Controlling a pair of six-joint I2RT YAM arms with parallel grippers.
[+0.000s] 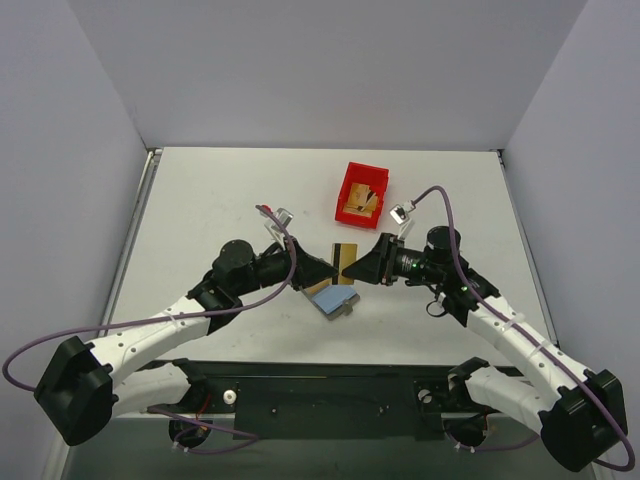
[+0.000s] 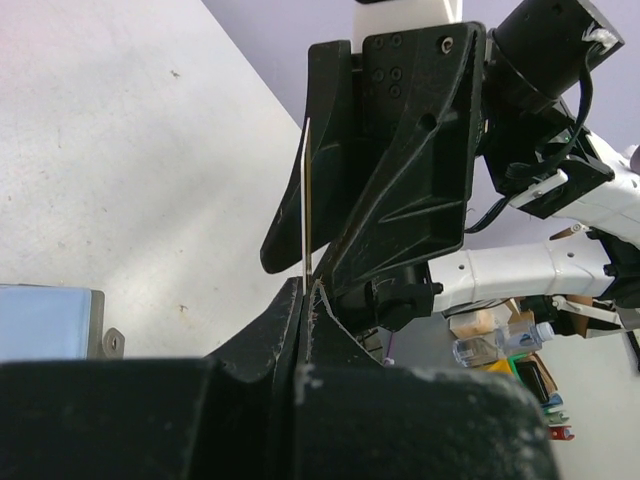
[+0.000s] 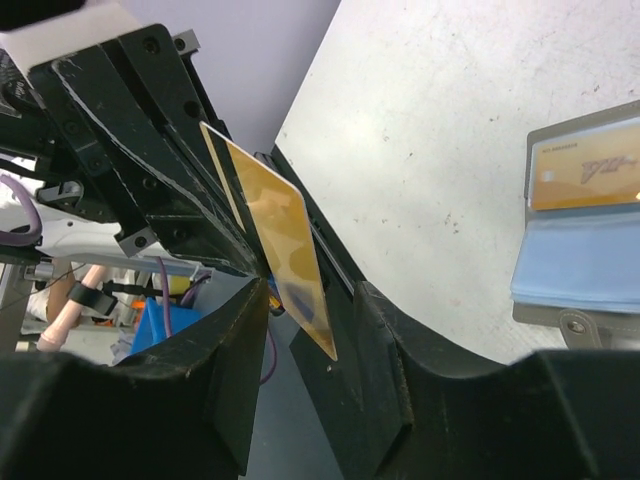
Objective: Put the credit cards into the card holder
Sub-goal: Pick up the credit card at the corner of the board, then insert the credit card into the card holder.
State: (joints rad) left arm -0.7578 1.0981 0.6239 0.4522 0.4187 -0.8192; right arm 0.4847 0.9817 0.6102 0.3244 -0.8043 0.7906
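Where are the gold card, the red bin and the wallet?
gold card [image 1: 346, 259]: top view, its middle.
red bin [image 1: 365, 174]: top view, its back wall.
wallet [image 1: 330, 298]: top view, its blue inside.

A red bin [image 1: 368, 171] stands on the far part of the bench [image 1: 220, 200], a little right of the middle. The bench is pale with small dark specks. Plain grey walls [image 1: 330, 70] close it on three sides. Past its edge, a clear bottle [image 2: 500, 345] lies among blurred clutter.
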